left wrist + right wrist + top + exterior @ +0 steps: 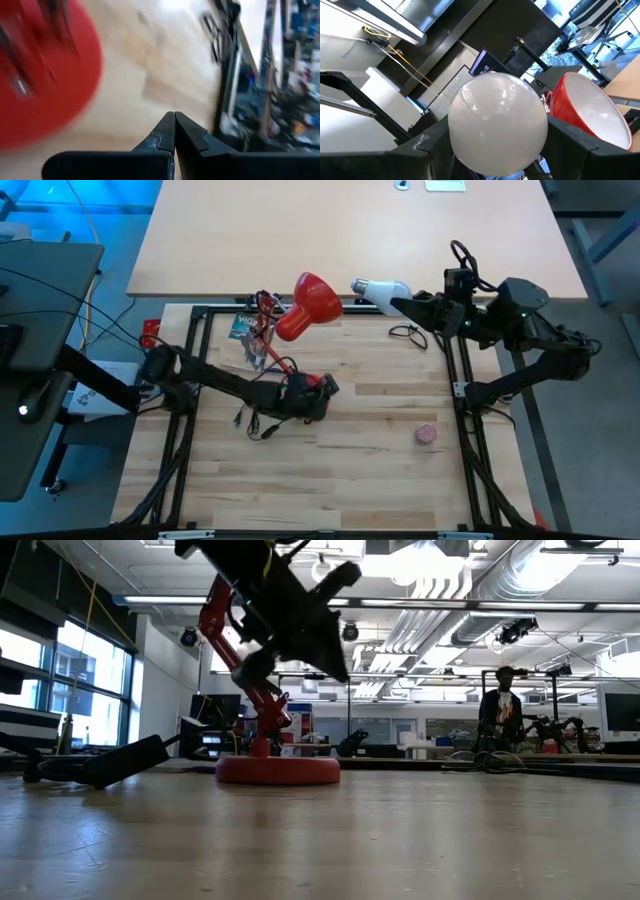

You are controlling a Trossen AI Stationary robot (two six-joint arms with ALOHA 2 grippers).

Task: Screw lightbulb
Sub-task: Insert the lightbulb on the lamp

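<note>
Lightbulb (378,289): in my right gripper (400,303), off the table's twelve o'clock edge, just at three o'clock of the lamp shade (318,297).
Right claw: clenched round the bulb's white globe.
Left gripper (322,387): fingers pressed together, empty, above the red lamp base (277,769).
Step in hand: I judge alignment. I'd square the screw base to the shade's mouth before turning, and pin the lamp base.

One camera looks straight down on the whole table (400,480), another sits level at tabletop facing the room, each wrist camera peers closely past its own fingers, and all four catch the red lamp (310,305).
</note>
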